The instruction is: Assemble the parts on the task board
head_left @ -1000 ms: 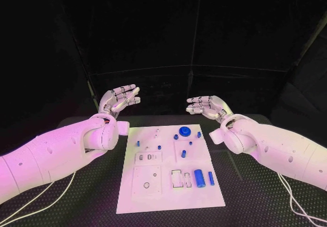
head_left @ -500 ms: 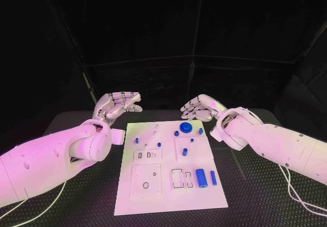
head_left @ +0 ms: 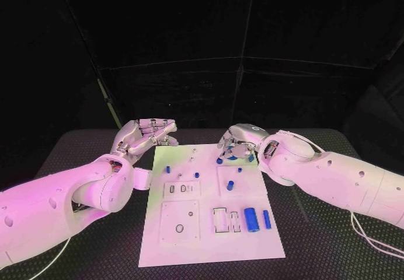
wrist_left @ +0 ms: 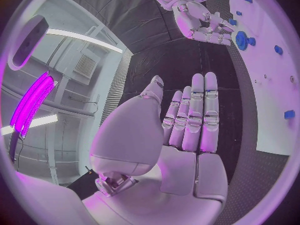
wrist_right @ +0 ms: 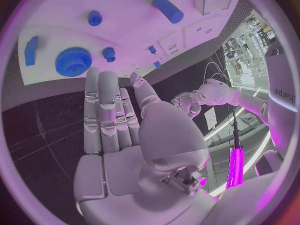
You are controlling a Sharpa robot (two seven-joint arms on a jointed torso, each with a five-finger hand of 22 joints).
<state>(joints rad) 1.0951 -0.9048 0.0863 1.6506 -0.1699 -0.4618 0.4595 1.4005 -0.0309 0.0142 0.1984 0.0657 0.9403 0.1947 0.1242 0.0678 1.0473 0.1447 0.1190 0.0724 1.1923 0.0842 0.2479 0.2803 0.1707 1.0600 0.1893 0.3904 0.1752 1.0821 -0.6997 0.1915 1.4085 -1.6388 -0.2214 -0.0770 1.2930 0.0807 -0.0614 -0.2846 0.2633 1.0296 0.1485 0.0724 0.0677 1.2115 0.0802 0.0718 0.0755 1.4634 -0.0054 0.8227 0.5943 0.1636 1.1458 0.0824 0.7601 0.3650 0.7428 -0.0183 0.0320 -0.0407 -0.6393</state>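
Both hands hold nothing, left fingers straight and right fingers curled down, so the right hand (head_left: 237, 142) reaching over the gear (wrist_right: 73, 61) at the board's (head_left: 211, 242) far edge could knock it off, while the left hand (head_left: 147, 134) hovers beside.

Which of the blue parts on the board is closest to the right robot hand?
The big blue gear at the board's far edge. It is the largest round toothed part, lying just beyond the right robot hand; small blue parts sit beside it, and the other blue parts lie farther down the board.
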